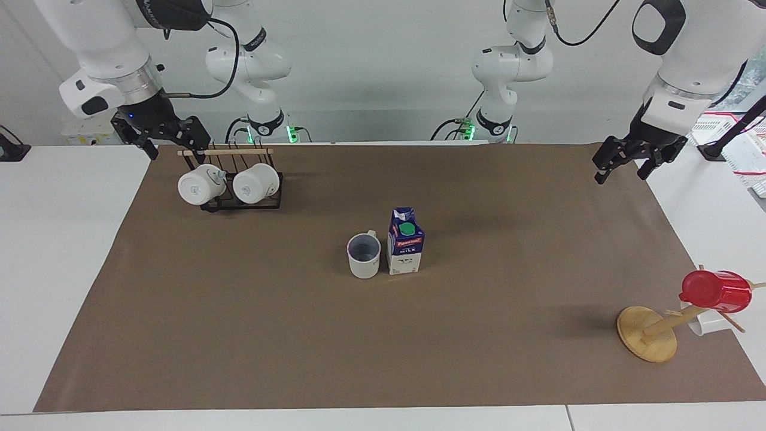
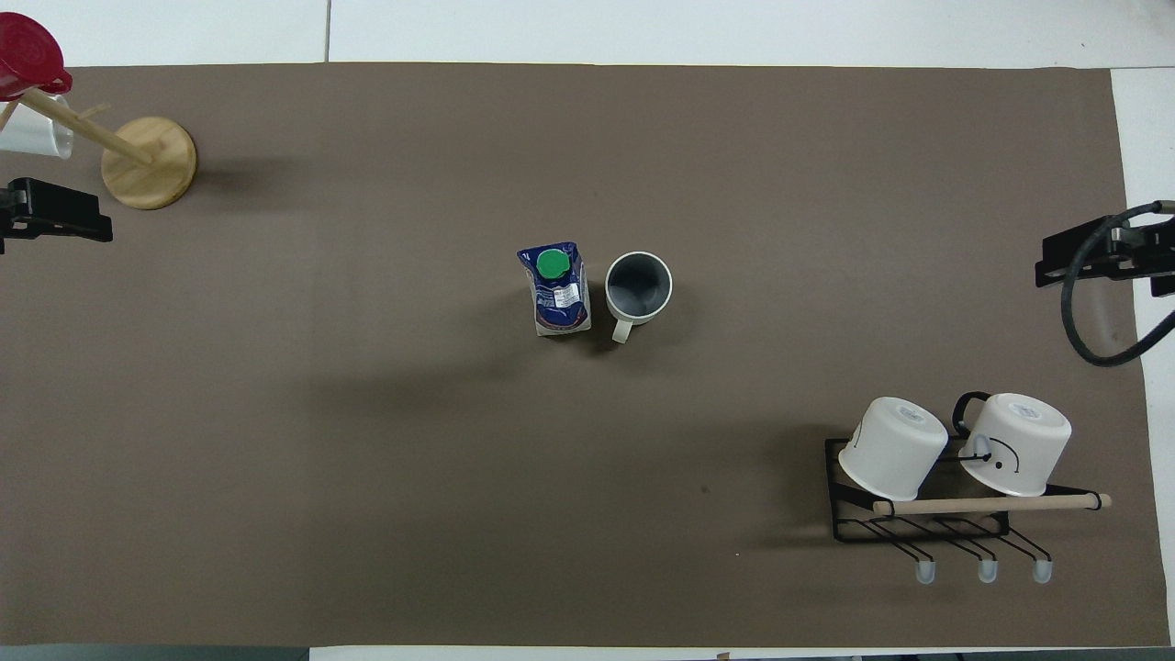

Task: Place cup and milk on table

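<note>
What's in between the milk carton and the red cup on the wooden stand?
Nothing: only bare brown sheet lies between the milk and the red cup, as the facing view shows.

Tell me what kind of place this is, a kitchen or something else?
Most likely a robotics lab, not a kitchen: two white arms are mounted at a table covered with a brown sheet, and the cup, milk and mug rack are laid out like test props.

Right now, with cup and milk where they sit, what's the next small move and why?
Probably none beyond parking: the cup and the milk stand upright side by side on the table, nothing gripping them. The left hand is up over the sheet's edge at its own end, open and empty; the right hand waits above the mug rack. I'd just settle the left arm at rest.
</note>
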`<control>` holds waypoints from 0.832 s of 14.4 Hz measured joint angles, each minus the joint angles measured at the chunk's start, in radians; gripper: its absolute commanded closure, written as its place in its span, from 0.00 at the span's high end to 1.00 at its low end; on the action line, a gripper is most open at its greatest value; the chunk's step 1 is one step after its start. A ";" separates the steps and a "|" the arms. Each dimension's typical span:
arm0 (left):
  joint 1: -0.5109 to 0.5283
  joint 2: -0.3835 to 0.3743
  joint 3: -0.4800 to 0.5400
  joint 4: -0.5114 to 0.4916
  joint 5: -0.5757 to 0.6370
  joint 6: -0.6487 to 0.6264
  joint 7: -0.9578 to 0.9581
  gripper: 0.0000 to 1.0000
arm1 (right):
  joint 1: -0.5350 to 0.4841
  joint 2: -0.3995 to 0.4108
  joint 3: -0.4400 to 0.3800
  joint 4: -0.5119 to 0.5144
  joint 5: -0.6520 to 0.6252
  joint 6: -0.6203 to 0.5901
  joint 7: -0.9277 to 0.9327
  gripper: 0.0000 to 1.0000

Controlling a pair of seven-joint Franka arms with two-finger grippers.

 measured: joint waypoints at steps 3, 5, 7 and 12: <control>0.009 0.001 0.000 -0.001 0.000 -0.010 0.019 1.00 | 0.000 0.000 0.000 0.000 0.000 0.000 0.000 1.00; 0.012 0.001 0.000 -0.002 0.000 -0.013 0.025 1.00 | 0.000 0.000 0.000 0.000 0.000 0.000 0.000 1.00; 0.012 0.001 0.000 -0.002 0.000 -0.013 0.025 1.00 | 0.000 0.000 0.000 0.000 0.000 0.000 0.000 1.00; 0.012 0.001 0.000 -0.002 0.000 -0.014 0.026 1.00 | 0.000 0.000 0.000 0.000 0.000 0.000 0.000 1.00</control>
